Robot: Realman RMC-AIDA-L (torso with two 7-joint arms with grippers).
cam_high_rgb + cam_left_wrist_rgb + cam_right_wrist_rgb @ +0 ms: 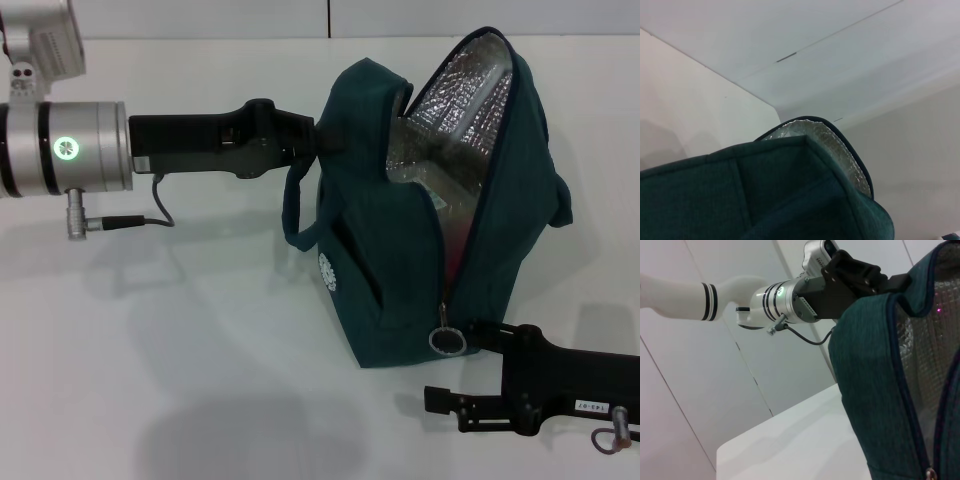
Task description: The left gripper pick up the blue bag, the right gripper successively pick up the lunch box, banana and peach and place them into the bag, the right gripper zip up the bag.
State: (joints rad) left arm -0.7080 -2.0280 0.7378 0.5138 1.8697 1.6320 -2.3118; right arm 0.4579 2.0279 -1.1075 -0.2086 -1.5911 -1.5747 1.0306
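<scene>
On the white bench [200,380], seen from the head camera, the blue bag [400,280] stands upright, its zipper run partway up and silver lining showing through the gaping top. The left gripper [318,138] holds the bag's upper rear edge, fingers clamped on the fabric. The right gripper [478,338] sits at the bag's base, one of its fingers touching the ring pull [447,340]; they do not pinch it.

From the left wrist, only teal fabric and a crescent of lining fill the foreground.

From the right wrist, the bag looms close, the left gripper gripping its top edge.
</scene>
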